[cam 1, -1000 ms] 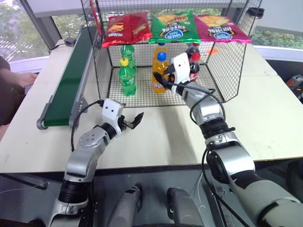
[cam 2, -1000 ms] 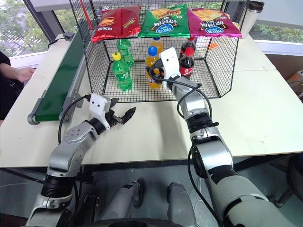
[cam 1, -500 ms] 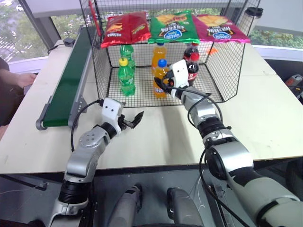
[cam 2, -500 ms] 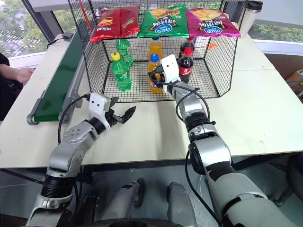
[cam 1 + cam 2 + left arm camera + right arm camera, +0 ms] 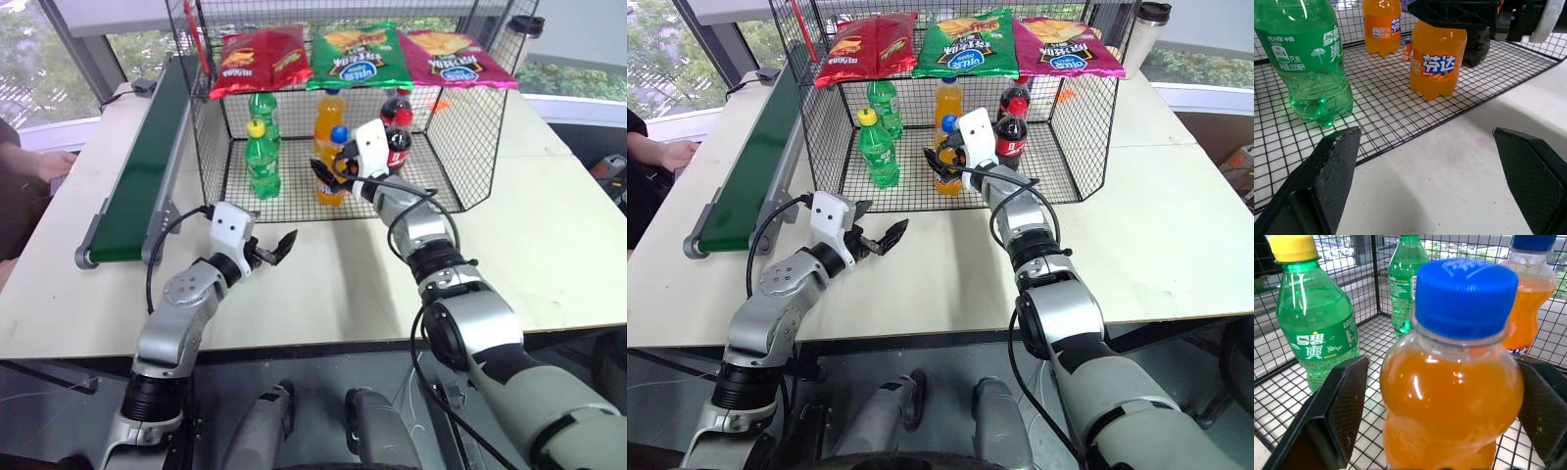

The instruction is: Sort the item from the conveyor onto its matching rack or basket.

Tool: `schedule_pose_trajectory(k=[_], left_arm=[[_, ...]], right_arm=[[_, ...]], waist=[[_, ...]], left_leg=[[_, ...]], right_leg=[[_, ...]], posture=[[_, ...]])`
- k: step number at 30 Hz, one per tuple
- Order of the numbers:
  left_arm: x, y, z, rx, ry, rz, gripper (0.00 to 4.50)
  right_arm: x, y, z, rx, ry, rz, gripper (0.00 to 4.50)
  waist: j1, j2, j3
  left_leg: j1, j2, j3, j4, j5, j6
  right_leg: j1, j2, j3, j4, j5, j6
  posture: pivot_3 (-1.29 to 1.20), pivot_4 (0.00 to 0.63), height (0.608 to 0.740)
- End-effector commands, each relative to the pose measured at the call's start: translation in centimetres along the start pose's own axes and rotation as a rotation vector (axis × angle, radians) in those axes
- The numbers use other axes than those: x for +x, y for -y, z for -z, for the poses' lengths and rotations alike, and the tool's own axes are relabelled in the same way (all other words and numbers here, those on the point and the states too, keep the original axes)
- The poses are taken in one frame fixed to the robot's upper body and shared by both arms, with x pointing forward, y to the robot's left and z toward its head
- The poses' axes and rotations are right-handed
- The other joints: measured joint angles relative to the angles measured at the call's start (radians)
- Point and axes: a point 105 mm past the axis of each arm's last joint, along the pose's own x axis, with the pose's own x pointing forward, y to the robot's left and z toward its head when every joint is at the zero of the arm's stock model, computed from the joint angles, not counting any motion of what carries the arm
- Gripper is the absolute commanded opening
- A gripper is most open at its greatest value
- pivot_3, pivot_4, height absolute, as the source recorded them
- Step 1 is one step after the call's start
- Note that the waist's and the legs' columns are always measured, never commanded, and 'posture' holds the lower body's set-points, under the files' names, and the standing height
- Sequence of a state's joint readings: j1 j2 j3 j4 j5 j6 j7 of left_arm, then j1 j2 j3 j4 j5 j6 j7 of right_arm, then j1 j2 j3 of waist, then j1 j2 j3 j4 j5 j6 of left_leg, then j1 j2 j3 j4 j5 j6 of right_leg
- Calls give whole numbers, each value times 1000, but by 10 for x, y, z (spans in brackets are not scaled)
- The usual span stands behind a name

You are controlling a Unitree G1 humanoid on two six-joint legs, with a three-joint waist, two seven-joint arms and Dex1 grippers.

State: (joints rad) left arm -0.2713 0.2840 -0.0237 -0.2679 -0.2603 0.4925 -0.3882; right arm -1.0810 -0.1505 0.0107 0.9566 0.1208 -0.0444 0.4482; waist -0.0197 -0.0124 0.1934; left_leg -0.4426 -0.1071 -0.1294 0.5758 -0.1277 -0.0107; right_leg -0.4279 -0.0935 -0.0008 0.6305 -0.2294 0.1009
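The item, an orange soda bottle [image 5: 333,168] with a blue cap, stands upright on the mesh floor of the black wire rack [image 5: 470,147], near its open front. My right gripper [image 5: 331,168] reaches into the rack and is open; its fingers [image 5: 1342,406] stand on either side of the bottle [image 5: 1449,382] with a gap to it. My left gripper [image 5: 269,250] hangs open and empty over the table in front of the rack. The dark green conveyor [image 5: 147,166] runs along the rack's left side with nothing on it.
Inside the rack stand a second orange bottle [image 5: 328,113], two green bottles [image 5: 263,162] at left and cola bottles [image 5: 397,127] at right. Chip bags [image 5: 358,54] lie on its top shelf. A person's hand [image 5: 49,162] rests at the left edge.
My right gripper has opened and let go of the orange bottle, which now stands on the rack floor. The left arm has not moved.
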Motion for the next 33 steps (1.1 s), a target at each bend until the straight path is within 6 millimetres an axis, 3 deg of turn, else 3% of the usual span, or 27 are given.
schedule_pose_trajectory(k=[1,11,23,28,33], left_arm=[[1,1,-10,22,40,3,4500],[3,3,-9,18,44,8,4500],[-4,11,-2,32,5,86,4500],[-9,18,8,36,-39,140,4500],[-13,23,15,24,-67,169,4500]], right_arm=[[0,5,-33,-36,90,-7,4429],[-23,17,-34,-73,61,-25,4429],[-126,-22,13,-107,-224,-388,4429],[-148,-33,28,-67,-294,-438,4429],[-157,-33,42,-57,-339,-421,4429]], waist=[[0,0,0],[4,0,0],[6,0,0],[8,0,0],[9,0,0]], left_leg=[[0,0,0,0,0,0],[0,0,0,0,-1,-1],[0,0,0,0,-1,-1],[0,0,1,1,-1,-1],[0,0,1,1,-1,-1]], right_leg=[[0,0,0,0,0,0],[0,0,0,0,0,0],[1,-2,0,0,-2,-3],[1,-4,0,-1,-3,-4],[2,-5,0,-2,-3,-4]], posture=[[0,150,738],[0,150,738],[0,150,738],[0,150,738],[0,150,738]])
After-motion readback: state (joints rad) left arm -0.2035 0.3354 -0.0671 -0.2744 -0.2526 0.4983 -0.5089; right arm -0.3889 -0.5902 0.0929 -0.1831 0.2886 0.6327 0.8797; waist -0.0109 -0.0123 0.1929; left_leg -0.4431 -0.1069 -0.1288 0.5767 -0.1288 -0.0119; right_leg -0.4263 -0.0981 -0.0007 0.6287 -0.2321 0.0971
